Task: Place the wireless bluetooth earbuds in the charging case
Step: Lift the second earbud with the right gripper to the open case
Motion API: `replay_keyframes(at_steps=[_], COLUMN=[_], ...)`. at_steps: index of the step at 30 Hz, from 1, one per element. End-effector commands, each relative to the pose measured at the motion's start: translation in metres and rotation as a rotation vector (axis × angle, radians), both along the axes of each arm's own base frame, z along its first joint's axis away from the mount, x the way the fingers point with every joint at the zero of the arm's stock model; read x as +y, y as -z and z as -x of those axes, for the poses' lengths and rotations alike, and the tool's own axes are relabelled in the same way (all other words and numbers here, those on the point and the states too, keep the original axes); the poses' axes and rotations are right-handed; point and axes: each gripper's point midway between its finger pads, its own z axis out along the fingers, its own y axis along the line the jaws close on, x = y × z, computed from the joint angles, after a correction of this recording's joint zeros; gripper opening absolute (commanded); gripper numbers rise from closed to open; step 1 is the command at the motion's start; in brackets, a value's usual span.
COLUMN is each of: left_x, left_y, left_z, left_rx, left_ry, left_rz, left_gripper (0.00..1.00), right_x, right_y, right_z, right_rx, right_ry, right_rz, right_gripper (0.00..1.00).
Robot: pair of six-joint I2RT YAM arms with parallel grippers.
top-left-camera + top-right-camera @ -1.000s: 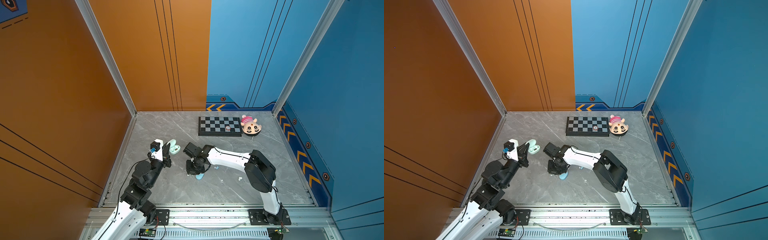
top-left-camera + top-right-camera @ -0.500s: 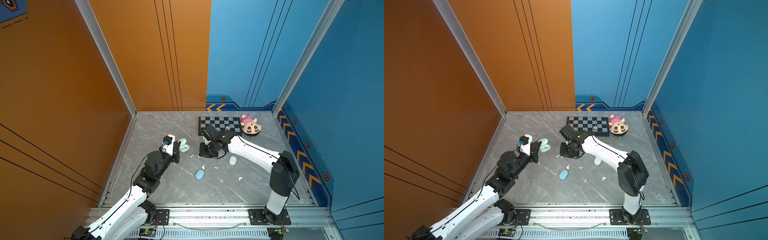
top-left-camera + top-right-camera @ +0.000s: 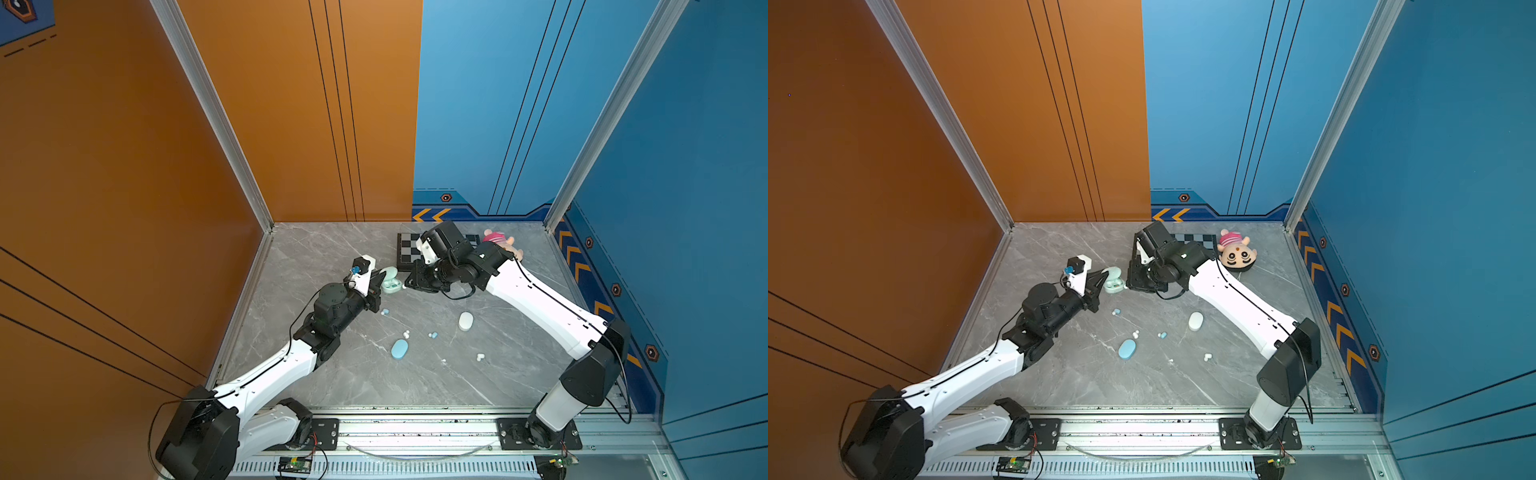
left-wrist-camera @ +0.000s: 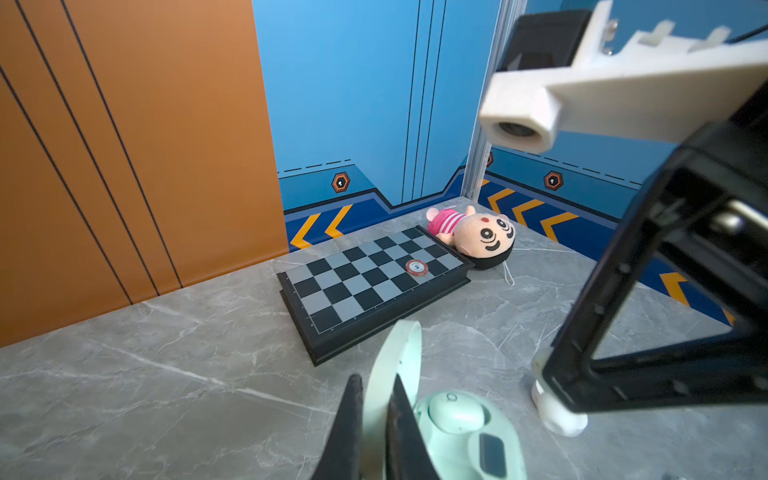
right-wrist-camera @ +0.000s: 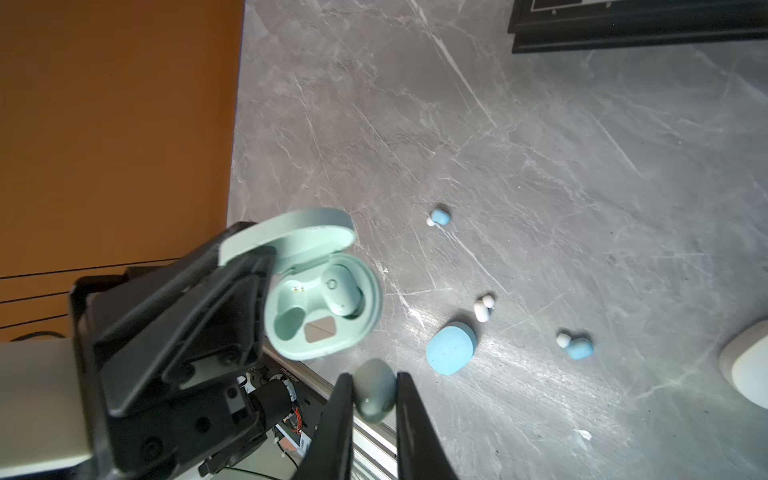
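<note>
Blurred mint earbud (image 5: pixel 376 397) in right claw (image 5: pixel 374 376); chessboard (image 3: pixel 405 251) half-hidden

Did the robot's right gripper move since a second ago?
Yes. The right gripper went from the pale blue oval case back toward the black checkered chessboard.

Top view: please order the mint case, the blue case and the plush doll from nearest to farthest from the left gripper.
1. mint case, its lid held in the jaws of the left gripper.
2. blue case, nearer the front, mid-table.
3. plush doll, back right, by the wall.
</note>
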Motion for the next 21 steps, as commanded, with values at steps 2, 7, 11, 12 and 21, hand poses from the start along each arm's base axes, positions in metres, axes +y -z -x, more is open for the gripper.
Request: replay_keyframes(at_steps=[2, 7, 11, 12, 21], left_x=[-0.012, -0.014, -0.015, -0.015, -0.018], left_y=[-0.024, -0.029, -0.034, -0.035, -0.044], left_z=[0.003, 0.005, 0.005, 0.004, 0.007], left_rx=[-0.064, -0.076, -0.088, -0.089, -0.108], left_ry=[0.044, 0.048, 0.048, 0.045, 0.057], left_rz=[0.03, 0.032, 0.034, 0.036, 0.044], left_gripper=[0.0, 0.0, 0.0, 0.0, 0.0], right_x=[0.008, 0.016, 0.018, 0.018, 0.02], right_y=[-0.019, -0.025, -0.019, -0.016, -0.007], right_z=[0.007, 0.007, 0.01, 0.01, 0.009], right_rx=[-0.027, -0.051, -0.05, -0.046, -0.04], right_ry=[-0.043, -0.061, -0.077, -0.08, -0.084], right_rz=[-0.018, -0.019, 0.002, 0.009, 0.034], right_gripper=[0.19, 0.19, 0.19, 0.19, 0.2])
